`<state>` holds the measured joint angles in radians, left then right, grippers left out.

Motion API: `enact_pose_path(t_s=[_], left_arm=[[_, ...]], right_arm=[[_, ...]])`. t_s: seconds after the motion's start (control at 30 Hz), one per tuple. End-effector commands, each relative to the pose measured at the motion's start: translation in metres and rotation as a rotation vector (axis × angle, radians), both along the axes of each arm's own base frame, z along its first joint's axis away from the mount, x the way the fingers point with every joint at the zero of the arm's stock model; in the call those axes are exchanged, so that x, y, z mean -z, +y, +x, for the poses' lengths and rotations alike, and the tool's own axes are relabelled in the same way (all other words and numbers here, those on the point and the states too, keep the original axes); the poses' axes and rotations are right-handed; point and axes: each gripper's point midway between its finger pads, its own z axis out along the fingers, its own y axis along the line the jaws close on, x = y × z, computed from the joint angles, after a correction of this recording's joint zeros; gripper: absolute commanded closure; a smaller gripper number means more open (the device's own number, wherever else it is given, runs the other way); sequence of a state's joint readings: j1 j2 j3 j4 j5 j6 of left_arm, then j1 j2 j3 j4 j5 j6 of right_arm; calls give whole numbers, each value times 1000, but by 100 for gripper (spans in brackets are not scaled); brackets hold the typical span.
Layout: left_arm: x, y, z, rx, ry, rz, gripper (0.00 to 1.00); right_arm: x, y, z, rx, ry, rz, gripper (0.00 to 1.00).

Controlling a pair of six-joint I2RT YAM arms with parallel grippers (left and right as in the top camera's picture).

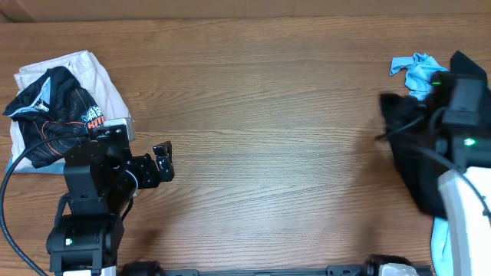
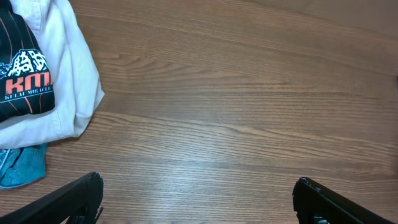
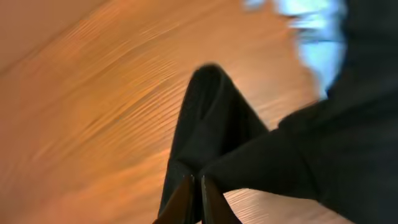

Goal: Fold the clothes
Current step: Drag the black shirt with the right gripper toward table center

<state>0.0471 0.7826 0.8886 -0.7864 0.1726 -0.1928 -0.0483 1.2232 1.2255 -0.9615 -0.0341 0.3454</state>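
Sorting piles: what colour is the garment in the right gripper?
Black garment, clearest in the right wrist view.

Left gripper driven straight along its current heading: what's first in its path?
Probably just bare table; the left gripper points across open wood, with the white garment lying off to one side. Tilt is hard to judge.

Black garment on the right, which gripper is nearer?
Right. The right gripper has jaws shut on the black garment; the left gripper is across the table beside the clothes pile.
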Motion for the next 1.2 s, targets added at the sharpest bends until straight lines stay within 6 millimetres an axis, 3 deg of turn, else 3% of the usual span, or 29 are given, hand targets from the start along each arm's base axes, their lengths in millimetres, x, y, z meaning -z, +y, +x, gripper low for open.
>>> enact_pose_path(t_s=[0.0, 0.17, 0.2, 0.23, 0.37, 0.4, 0.57, 0.73, 0.83, 0.87, 0.9, 0.97, 1.0, 1.07, 1.17], left_arm=[[-12, -3, 1, 1, -27, -20, 0], [-12, -3, 1, 1, -26, -20, 0], [-12, -3, 1, 1, -26, -20, 0], [-12, -3, 1, 1, -26, -20, 0], [-12, -2, 1, 0, -26, -20, 0], [-12, -2, 1, 1, -26, -20, 0], [-11, -2, 0, 0, -24, -20, 0], [-11, -3, 0, 0, -21, -20, 0], [-11, -2, 0, 0, -22, -20, 0], [-11, -3, 0, 1, -21, -20, 0], [-11, -3, 0, 1, -22, -20, 0], [-11, -3, 0, 1, -22, -21, 0], [-10, -3, 0, 4, -20, -23, 0], [-9, -8, 1, 28, -11, -41, 0], [-1, -19, 6, 77, 23, -84, 0]], right_arm=[[-2, 53, 1, -196, -2, -6, 96], [24, 133, -6, -437, 65, -18, 96], [26, 139, -7, -466, 67, -26, 96], [30, 163, -12, -567, 59, -52, 96], [31, 209, -19, -768, -1, -104, 96], [31, 229, -20, -825, -33, -109, 95], [33, 276, -8, -897, -134, -86, 95], [38, 306, 15, -916, -223, -49, 95], [36, 316, 26, -916, -271, -35, 84], [35, 317, 27, -915, -280, -33, 76], [33, 316, 30, -906, -289, -37, 58], [32, 307, 37, -859, -298, -83, 48], [32, 295, 43, -807, -299, -137, 30], [25, 277, 47, -736, -302, -208, 11], [-4, 234, 52, -527, -336, -286, 4]])
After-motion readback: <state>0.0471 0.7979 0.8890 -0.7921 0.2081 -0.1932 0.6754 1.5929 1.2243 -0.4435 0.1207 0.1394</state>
